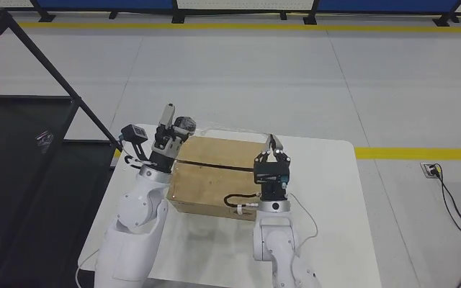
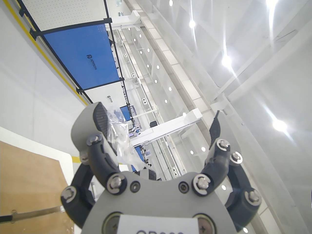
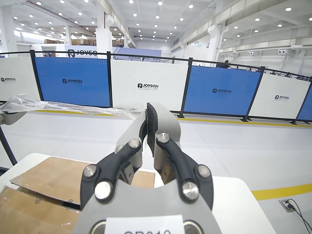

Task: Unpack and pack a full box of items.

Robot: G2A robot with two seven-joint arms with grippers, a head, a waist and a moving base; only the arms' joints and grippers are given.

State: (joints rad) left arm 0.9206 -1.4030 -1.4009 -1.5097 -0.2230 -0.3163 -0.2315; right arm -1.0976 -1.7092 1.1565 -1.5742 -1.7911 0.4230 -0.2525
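1. The right gripper [image 3: 147, 113] has its fingers pinched pretty much shut, tips meeting, with the end of a clear plastic film [image 3: 73, 107] caught between them.
2. The right wrist view shows that film stretched out through the air, all the way over to a grey finger of the left gripper [image 3: 7, 119]. From the top view it reads as a thin pale line running between the two arms.
3. In its own wrist view the left gripper is spread wide open and aimed up at the ceiling. It's clamping nothing, but crumpled film clings to one ribbed pad [image 2: 101, 118].
4. The cardboard box [image 1: 209, 173] sits on the white table [image 1: 324, 209]. Both grippers hang over its far edge, the left one at the corner.
5. The top view shows a dark seam across the box lid. The right wrist view shows a flap tilted up a bit, with a dark gap under it.
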